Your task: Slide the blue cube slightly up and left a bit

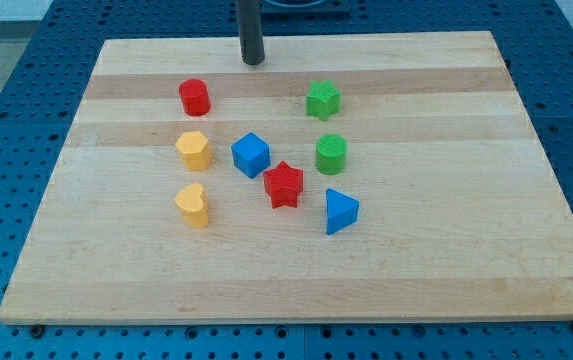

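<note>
Near the view's top edge sat my tip [253,61], touching nothing (bare rod, no jaws). Blue cube [250,155] mid-board, just beside red star [284,184]; I judged approaching from its lower right best.

I see the blue cube [250,155] sitting flat on the wooden board [416,270], a little to the view's left of the board's middle. It is a small, solid, bright blue block with sharp edges, turned so that one corner points toward the view's bottom (two side faces show, plus the lighter top face). It stands upright, not tipped. Measured against the board, it lies roughly midway between the top and bottom edges, closer to the view's left edge than to the right. It stands free, its whole outline visible and nothing resting on it.
</note>
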`<state>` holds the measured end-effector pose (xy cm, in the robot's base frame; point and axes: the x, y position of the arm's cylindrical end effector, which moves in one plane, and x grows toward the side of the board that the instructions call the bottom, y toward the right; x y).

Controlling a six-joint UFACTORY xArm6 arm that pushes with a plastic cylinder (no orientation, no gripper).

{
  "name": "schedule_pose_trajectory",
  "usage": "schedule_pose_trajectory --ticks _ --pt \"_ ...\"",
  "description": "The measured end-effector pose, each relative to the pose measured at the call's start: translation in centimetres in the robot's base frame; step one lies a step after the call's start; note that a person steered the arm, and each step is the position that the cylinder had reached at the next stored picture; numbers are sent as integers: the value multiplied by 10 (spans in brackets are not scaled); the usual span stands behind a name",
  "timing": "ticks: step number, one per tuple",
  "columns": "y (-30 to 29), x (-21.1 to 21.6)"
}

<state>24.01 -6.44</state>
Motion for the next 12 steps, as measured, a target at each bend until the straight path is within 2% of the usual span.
schedule_pose_trajectory --ticks 1,2,3,4,5,6,7,8,9,10,11,12 --pt "13 7" --pt "43 -27" --pt "111 -15" --pt "200 8" --pt "237 100" --pt "222 238" --pt "188 323" --pt "188 325" --pt "158 347" --pt "82 369" --pt "44 378" --pt "38 353"
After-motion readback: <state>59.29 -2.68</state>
